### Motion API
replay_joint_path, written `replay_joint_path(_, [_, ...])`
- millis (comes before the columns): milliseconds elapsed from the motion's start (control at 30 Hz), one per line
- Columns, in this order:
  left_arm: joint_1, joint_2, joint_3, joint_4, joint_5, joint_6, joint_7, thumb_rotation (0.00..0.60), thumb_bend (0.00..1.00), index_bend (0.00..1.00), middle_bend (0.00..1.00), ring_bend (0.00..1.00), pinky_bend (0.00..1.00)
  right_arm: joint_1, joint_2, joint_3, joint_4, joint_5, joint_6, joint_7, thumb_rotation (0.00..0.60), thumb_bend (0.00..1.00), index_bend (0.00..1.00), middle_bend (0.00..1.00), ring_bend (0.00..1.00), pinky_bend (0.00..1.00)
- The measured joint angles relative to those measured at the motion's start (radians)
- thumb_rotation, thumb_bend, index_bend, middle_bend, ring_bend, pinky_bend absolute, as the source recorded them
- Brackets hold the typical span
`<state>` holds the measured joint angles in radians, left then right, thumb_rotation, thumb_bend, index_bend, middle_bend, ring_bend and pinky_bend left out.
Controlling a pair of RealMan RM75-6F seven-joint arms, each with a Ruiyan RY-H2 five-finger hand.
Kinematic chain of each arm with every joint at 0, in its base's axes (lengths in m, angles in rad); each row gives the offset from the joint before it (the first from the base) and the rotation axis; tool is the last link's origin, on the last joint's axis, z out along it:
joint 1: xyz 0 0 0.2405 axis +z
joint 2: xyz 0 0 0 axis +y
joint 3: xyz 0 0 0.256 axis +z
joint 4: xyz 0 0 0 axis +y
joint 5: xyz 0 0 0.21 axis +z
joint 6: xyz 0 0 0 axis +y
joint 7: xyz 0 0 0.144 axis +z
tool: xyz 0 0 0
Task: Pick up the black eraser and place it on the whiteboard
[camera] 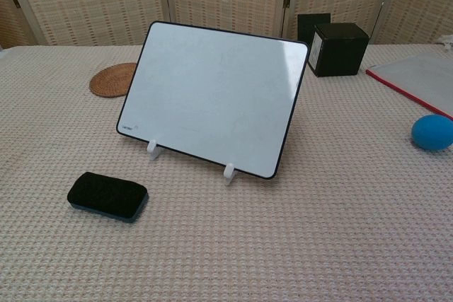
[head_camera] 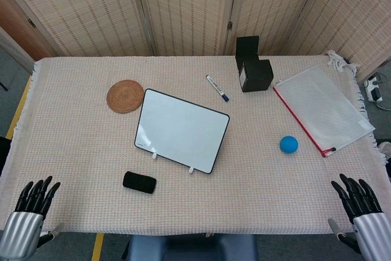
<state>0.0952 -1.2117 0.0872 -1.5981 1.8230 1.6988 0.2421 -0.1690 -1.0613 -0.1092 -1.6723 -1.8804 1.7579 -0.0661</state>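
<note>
The black eraser (head_camera: 139, 182) (camera: 107, 195) lies flat on the table, just in front of the whiteboard's left corner. The whiteboard (head_camera: 181, 129) (camera: 213, 97) stands tilted back on two small white feet in the middle of the table, its face blank. My left hand (head_camera: 32, 212) hangs at the table's near left corner with fingers apart and nothing in it, well left of the eraser. My right hand (head_camera: 361, 206) is at the near right corner, likewise spread and holding nothing. Neither hand shows in the chest view.
A round woven coaster (head_camera: 125, 96) (camera: 113, 78) lies left of the board. Behind it are a marker pen (head_camera: 217, 88) and two black boxes (head_camera: 253, 68) (camera: 338, 48). A blue ball (head_camera: 289, 144) (camera: 432, 132) and a red-edged clear folder (head_camera: 321, 107) sit at the right.
</note>
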Motion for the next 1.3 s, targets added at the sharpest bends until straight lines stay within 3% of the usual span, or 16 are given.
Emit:
replay_joint_path(200, [-0.007, 0.003, 0.011, 0.002, 0.025, -0.005, -0.012, 0.6, 0.17, 0.05, 0.02, 0.0, 0.0, 0.002, -0.002, 0.0, -0.003, 0.004, -0.011, -0.007, 0.6, 0.34, 0.0, 0.0, 0.01, 0.0])
replay_joint_path(300, [-0.023, 0.005, 0.024, 0.012, 0.065, -0.018, -0.027, 0.6, 0.17, 0.05, 0.1, 0.05, 0.09, 0.004, -0.005, 0.002, -0.005, 0.009, -0.018, -0.015, 0.6, 0.33, 0.0, 0.0, 0.01, 0.0])
replay_joint_path(367, [-0.04, 0.009, 0.034, 0.015, 0.093, -0.047, -0.025, 0.6, 0.17, 0.06, 0.25, 0.18, 0.25, 0.004, -0.009, 0.004, -0.007, 0.013, -0.021, -0.025, 0.6, 0.33, 0.0, 0.0, 0.01, 0.0])
replay_joint_path(433, [-0.056, 0.015, 0.042, 0.007, 0.104, -0.088, -0.002, 0.6, 0.19, 0.1, 0.54, 0.45, 0.53, 0.002, -0.018, 0.007, -0.009, 0.017, -0.023, -0.047, 0.6, 0.33, 0.0, 0.0, 0.01, 0.0])
replay_joint_path(500, [-0.071, 0.02, 0.044, -0.019, 0.105, -0.135, 0.047, 0.6, 0.2, 0.15, 0.73, 0.61, 0.68, 0.001, -0.03, 0.01, -0.012, 0.019, -0.028, -0.082, 0.6, 0.33, 0.0, 0.0, 0.01, 0.0])
replay_joint_path(600, [-0.104, 0.024, 0.041, -0.076, 0.102, -0.219, 0.139, 0.6, 0.21, 0.23, 0.92, 0.78, 0.83, 0.002, -0.046, 0.009, -0.017, 0.02, -0.05, -0.132, 0.6, 0.33, 0.0, 0.0, 0.01, 0.0])
replay_joint_path(667, [-0.131, 0.025, 0.035, -0.112, 0.096, -0.279, 0.177, 0.6, 0.21, 0.26, 0.99, 0.91, 0.95, 0.003, -0.054, 0.009, -0.021, 0.023, -0.065, -0.154, 0.6, 0.33, 0.0, 0.0, 0.01, 0.0])
replay_joint_path(767, [-0.182, 0.024, 0.02, -0.169, 0.068, -0.382, 0.205, 0.6, 0.21, 0.28, 1.0, 1.0, 1.0, 0.004, -0.062, 0.008, -0.027, 0.028, -0.08, -0.175, 0.6, 0.33, 0.0, 0.0, 0.01, 0.0])
replay_joint_path(1000, [-0.293, 0.014, -0.045, -0.271, -0.097, -0.585, 0.293, 0.6, 0.21, 0.31, 1.0, 1.0, 1.0, 0.011, -0.069, 0.009, -0.037, 0.044, -0.108, -0.201, 0.6, 0.33, 0.0, 0.0, 0.02, 0.0])
replay_joint_path(1300, [-0.414, -0.021, -0.133, -0.326, -0.308, -0.72, 0.416, 0.6, 0.24, 0.26, 1.0, 1.0, 1.0, 0.037, -0.059, 0.024, -0.068, 0.117, -0.175, -0.203, 0.6, 0.33, 0.0, 0.0, 0.02, 0.0])
